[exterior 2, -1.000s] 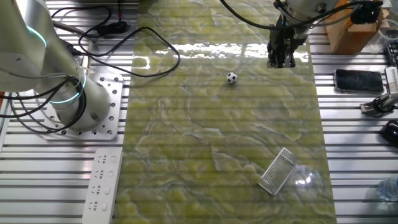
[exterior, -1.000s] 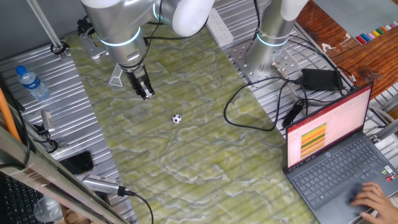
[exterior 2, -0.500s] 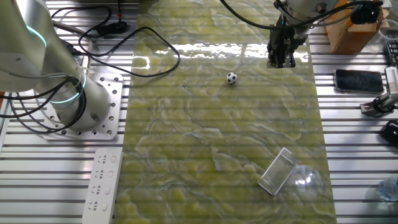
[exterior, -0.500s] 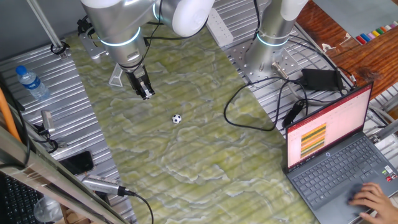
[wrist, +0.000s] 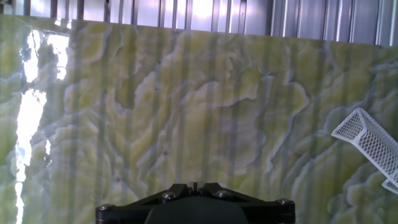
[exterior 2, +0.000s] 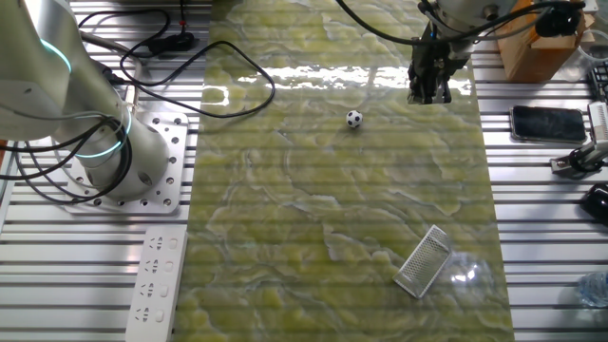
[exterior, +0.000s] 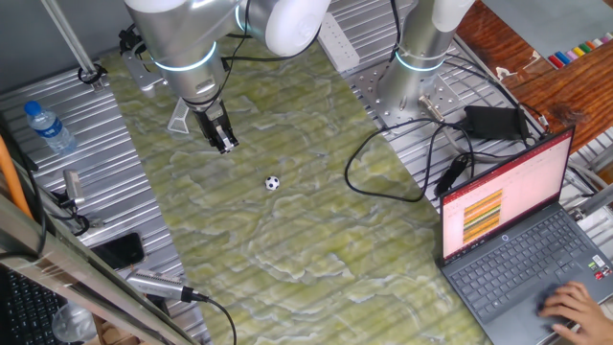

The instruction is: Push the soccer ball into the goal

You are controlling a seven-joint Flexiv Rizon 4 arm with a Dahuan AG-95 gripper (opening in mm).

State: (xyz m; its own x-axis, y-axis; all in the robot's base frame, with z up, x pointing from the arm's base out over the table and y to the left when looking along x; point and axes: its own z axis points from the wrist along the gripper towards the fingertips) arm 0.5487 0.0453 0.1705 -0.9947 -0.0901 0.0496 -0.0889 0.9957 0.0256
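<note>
Gripper point(exterior: 227, 146) above green mat point(exterior: 287, 240), fingers together, holding nothing, soccer ball point(exterior: 272, 183) apart, goal point(exterior 2: 424, 260) far off

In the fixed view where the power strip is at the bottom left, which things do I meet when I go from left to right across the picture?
Power strip → soccer ball → goal → gripper → phone.
</note>
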